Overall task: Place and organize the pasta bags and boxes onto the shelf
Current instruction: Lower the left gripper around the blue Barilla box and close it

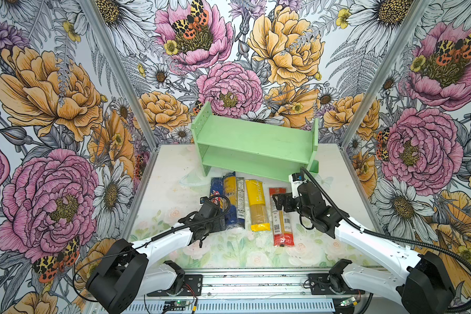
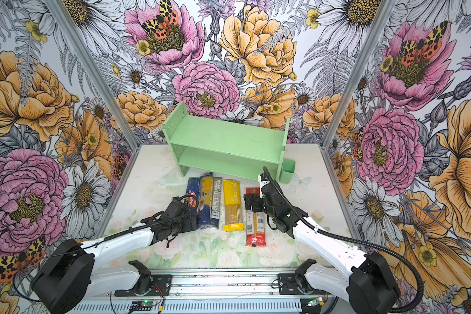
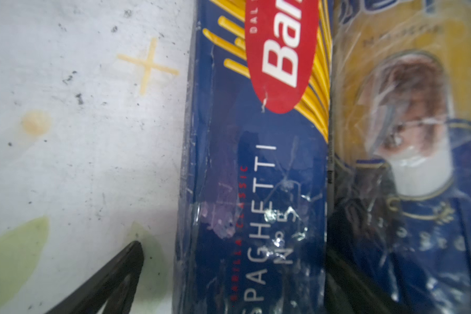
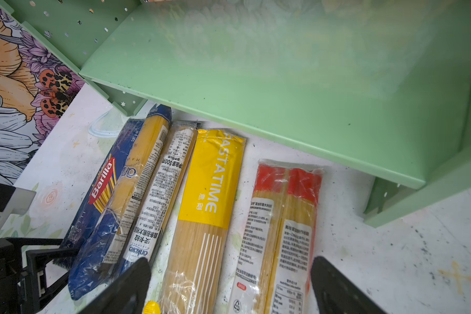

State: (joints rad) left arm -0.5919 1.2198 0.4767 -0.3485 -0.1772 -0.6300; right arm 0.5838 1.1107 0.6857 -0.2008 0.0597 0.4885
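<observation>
Five long pasta packs lie side by side on the table in front of the mint-green shelf [image 1: 253, 141], whose two boards hold nothing. From left to right they are a dark blue Barilla box [image 1: 215, 186], two clear navy-ended bags [image 1: 229, 190] [image 1: 240, 195], a yellow bag [image 1: 256, 204] and a red-ended clear bag [image 1: 282, 228]. My left gripper [image 3: 237, 271] is low over the Barilla box [image 3: 256, 176], open, with one finger on each side of it. My right gripper [image 4: 233, 285] hovers open above the yellow bag [image 4: 212, 190] and the red-ended bag [image 4: 283, 217].
A small green bin [image 2: 287, 170] hangs on the shelf's right side. Flowered walls close in the table at the back and on both sides. A metal rail [image 1: 256, 285] with the arm bases runs along the front edge.
</observation>
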